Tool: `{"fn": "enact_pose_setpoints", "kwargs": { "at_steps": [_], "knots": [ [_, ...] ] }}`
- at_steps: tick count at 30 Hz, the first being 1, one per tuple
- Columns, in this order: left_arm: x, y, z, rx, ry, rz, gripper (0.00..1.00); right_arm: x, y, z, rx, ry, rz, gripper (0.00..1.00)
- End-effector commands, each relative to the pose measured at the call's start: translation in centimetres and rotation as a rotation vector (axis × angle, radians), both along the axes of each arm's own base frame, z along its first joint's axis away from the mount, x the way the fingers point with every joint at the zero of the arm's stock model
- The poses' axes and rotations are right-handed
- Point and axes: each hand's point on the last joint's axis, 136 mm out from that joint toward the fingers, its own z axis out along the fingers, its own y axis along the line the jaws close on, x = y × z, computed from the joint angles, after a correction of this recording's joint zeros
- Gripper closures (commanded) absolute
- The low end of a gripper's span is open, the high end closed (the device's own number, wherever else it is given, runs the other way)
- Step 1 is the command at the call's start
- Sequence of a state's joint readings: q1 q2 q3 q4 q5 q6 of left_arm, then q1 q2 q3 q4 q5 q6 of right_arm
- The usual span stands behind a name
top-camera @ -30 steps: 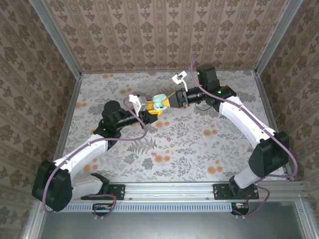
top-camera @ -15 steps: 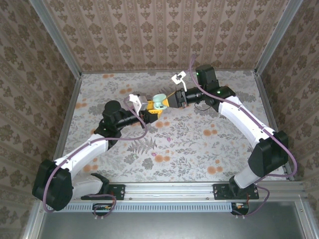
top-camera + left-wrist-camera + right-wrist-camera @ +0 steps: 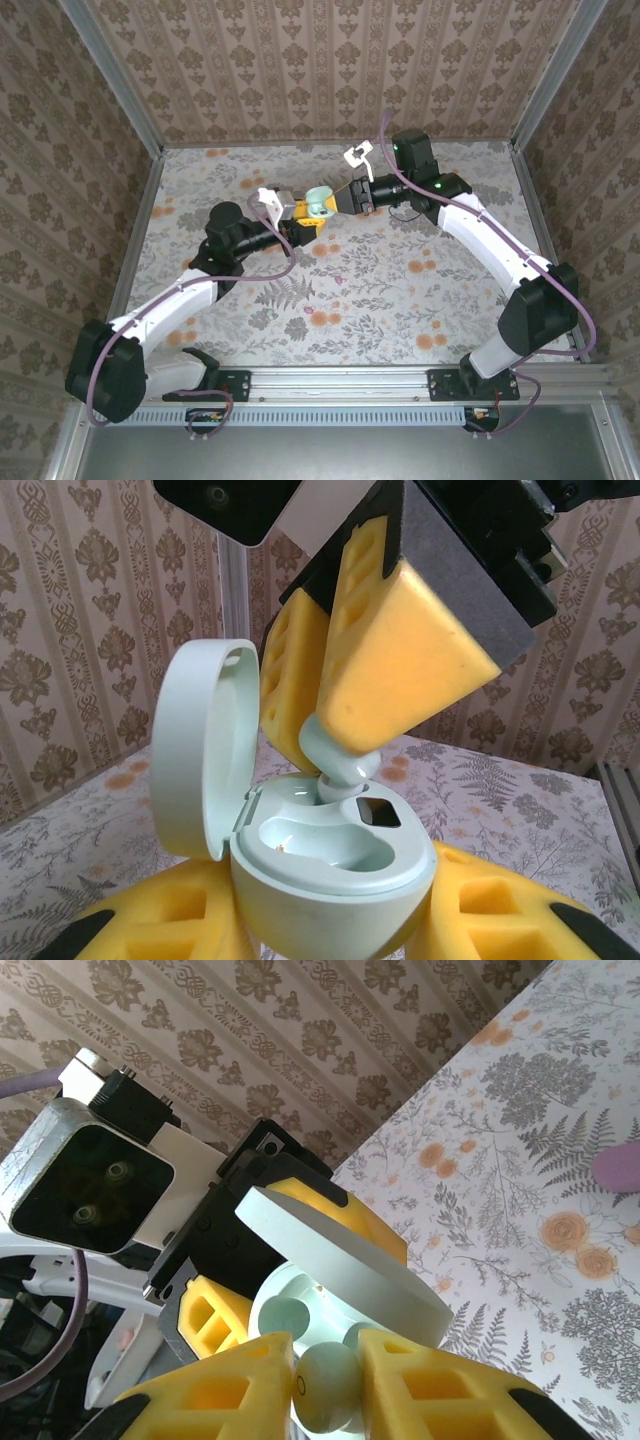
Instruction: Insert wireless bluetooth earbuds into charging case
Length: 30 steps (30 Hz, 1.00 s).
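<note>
Jamming is risked if the earbud, pinched by the right gripper, is tilted entering the case clamped by the left gripper.

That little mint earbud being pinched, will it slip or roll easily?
Probably slippery: the earbud looks smooth, glossy and rounded between the foam fingers. Dropped outside the case, it would likely roll. It is tiny beside the fingers, so probably very light.
</note>
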State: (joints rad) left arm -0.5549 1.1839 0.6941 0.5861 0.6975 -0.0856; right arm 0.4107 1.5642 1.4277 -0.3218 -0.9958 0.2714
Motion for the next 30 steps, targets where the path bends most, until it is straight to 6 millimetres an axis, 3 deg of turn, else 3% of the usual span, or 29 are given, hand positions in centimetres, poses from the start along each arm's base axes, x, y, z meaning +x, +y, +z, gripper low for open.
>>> {"fn": "enact_pose_setpoints", "kwargs": {
  "at_steps": [1, 11, 18, 30],
  "knots": [
    [-1.1, -0.2, 3.1, -0.075, -0.101, -0.046, 0.68, 1.1, -0.3, -0.6, -0.046, -0.004, -0.065, 0.72],
    [-1.1, -0.2, 2.8, -0.068, -0.096, -0.044, 0.68, 1.4, -0.5, 0.3, -0.04, -0.021, -0.091, 0.67],
    [-0.8, -0.2, 2.2, -0.056, -0.085, -0.036, 0.68, 1.3, -0.9, 1.4, -0.016, -0.024, -0.111, 0.58],
    [0.2, 0.5, 1.5, -0.034, -0.081, 0.046, 0.69, 0.5, -2.3, 3.3, 0.017, -0.058, -0.164, 0.54]
  ]
}}
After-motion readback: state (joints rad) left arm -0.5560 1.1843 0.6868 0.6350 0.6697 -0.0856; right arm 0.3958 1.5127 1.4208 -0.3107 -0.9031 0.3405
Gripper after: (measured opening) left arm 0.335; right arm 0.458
